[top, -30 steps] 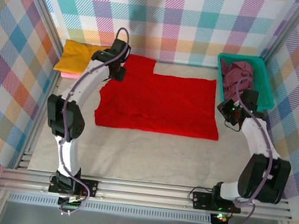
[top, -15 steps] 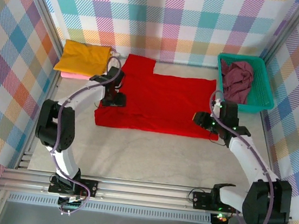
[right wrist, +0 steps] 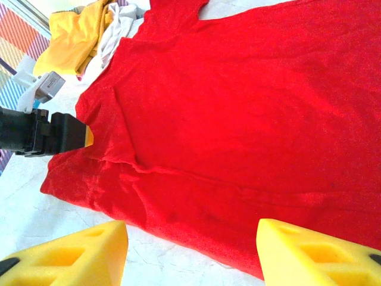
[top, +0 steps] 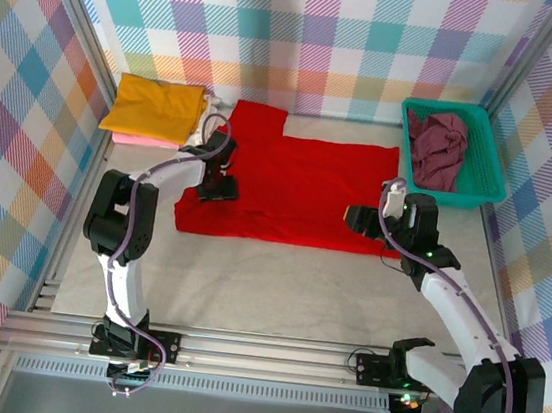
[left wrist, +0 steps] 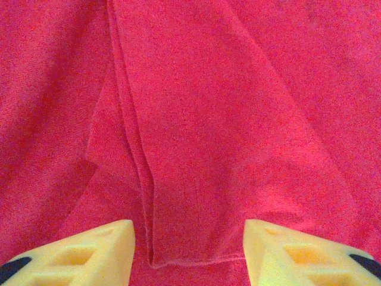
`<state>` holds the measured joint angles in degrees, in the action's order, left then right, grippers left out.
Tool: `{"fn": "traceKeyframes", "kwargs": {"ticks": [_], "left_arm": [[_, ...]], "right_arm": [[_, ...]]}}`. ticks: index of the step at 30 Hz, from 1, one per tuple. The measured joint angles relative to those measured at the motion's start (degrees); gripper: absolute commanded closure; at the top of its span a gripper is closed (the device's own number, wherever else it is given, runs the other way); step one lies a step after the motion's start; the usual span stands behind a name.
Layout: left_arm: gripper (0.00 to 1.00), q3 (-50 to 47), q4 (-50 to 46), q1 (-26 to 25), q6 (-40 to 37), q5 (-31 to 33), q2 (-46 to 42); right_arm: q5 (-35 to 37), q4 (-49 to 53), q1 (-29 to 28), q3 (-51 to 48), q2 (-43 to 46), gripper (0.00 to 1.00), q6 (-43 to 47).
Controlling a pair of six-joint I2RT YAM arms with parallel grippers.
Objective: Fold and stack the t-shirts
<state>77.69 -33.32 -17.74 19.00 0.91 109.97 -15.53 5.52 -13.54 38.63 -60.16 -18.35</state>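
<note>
One red t-shirt (top: 298, 194): spread flat on the table's middle, its long side running left to right; one sleeve sticks out toward the back wall at the left end, and the right end lies just short of the basket.
Red cloth, left wrist view (left wrist: 196, 119): a narrow flap with a stitched edge lies folded onto the shirt, and its end sits between the two yellow fingers.
Yellow t-shirt (top: 155, 106): folded, on top of the pile in the far left corner.
Pink t-shirt (top: 128, 136): under the yellow one, with only a strip showing at the near edge.
White t-shirt (right wrist: 119, 33): crumpled just beside the yellow one, close to the red shirt's far sleeve.
Maroon t-shirt (top: 440, 146): bunched up inside the basket.
Left gripper (top: 220, 188): low over the left end of the red shirt, near its near-left corner; fingers spread apart, with cloth under and between them but nothing pinched; seen from the right wrist, a yellow fingertip meets the sleeve edge.
Right gripper (top: 355, 218): over the near right part of the red shirt, pointing left; fingers wide apart and clear of the cloth, holding nothing.
Basket (top: 493, 163): teal mesh, far right corner.
Table (top: 276, 287): pale surface, bare between the red shirt and the arm bases.
Walls (top: 377, 38): pastel plaid on three sides.
</note>
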Motion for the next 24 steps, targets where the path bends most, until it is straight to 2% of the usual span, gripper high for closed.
{"fn": "traceKeyframes", "kwargs": {"ticks": [1, 3, 6, 8, 9, 16, 24], "left_arm": [[0.61, 0.0, 0.33, 0.0, 0.13, -0.02, 0.26], [0.65, -0.09, 0.81, 0.0, 0.61, 0.0, 0.68], [0.81, -0.35, 0.94, 0.0, 0.85, 0.09, 1.22], [0.95, -0.44, 0.92, 0.0, 0.94, 0.2, 1.42], [0.98, -0.48, 0.96, 0.0, 1.09, 0.22, 1.42], [1.0, 0.2, 0.55, -0.09, 1.16, 0.24, 1.49], [1.0, 6.64, 0.24, -0.87, 1.16, 0.2, 3.65]], "right_arm": [[0.0, -0.02, 0.0, 0.0, -0.22, 0.41, -0.02], [0.0, -0.09, 0.0, 0.0, -0.68, 0.41, -0.02], [0.0, -0.33, 0.0, 0.0, -1.29, 0.41, -0.17], [0.0, -0.33, 0.0, 0.04, -1.55, 0.41, -0.22], [0.0, -0.35, 0.0, 0.11, -1.7, 0.41, -0.22], [0.02, -0.35, 0.0, 1.09, -3.37, 0.4, -0.24], [0.02, -0.37, 0.0, 1.31, -3.56, 0.4, -0.46]]}}
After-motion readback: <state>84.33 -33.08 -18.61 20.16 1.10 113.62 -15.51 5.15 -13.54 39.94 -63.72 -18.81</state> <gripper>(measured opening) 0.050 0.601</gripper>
